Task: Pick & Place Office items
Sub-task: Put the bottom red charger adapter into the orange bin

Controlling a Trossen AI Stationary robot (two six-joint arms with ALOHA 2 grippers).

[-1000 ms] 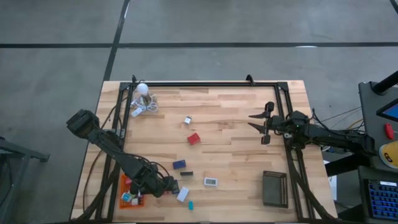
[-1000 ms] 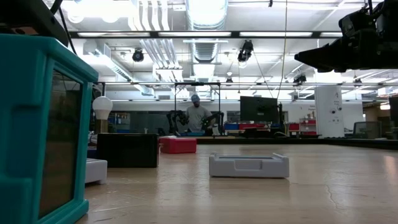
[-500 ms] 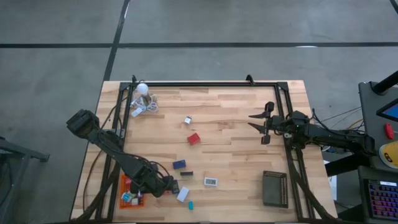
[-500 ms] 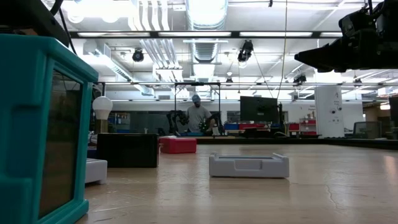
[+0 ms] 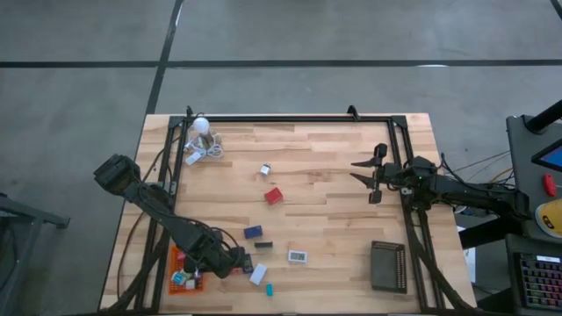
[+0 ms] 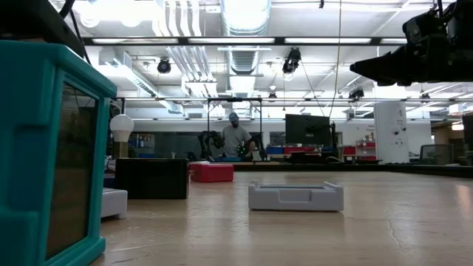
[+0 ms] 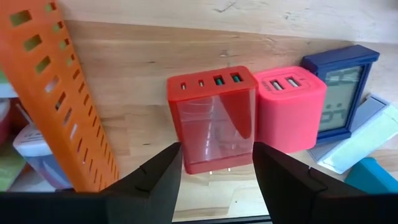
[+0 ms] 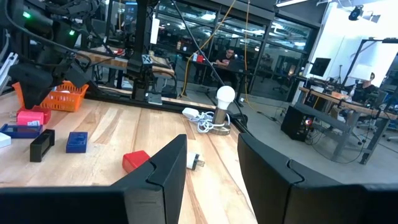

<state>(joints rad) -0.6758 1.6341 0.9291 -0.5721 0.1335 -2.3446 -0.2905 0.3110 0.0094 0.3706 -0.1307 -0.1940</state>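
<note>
Small office items lie scattered on the wooden table [image 5: 334,219]: a red block [image 5: 274,196], a navy one [image 5: 254,232], a black one [image 5: 263,245] and a white clock [image 5: 298,256]. My left gripper [image 5: 239,262] is by the orange tray [image 5: 180,274] at the near left, shut on a red charger block [image 7: 211,115]. Against that block sits a pink charger [image 7: 289,109], and beyond the pink charger a navy clock [image 7: 342,93]. My right gripper [image 5: 358,172] hangs open over the table's right side, with nothing between its fingers. My left gripper pinches the red charger block between its two fingers, one on each long side [image 7: 184,158] near the pronged end. The fingers come steeply from above. The block lies with its port end away from the gripper, right beside the pink charger. Whether it is off the table I cannot tell.
A black ribbed tray [image 5: 387,265] lies at the near right. A white bulb with coiled cord [image 5: 202,132] stands at the far left corner. A teal piece [image 5: 269,288] and a white one [image 5: 258,274] lie near the front edge. The orange tray holds several pieces.
</note>
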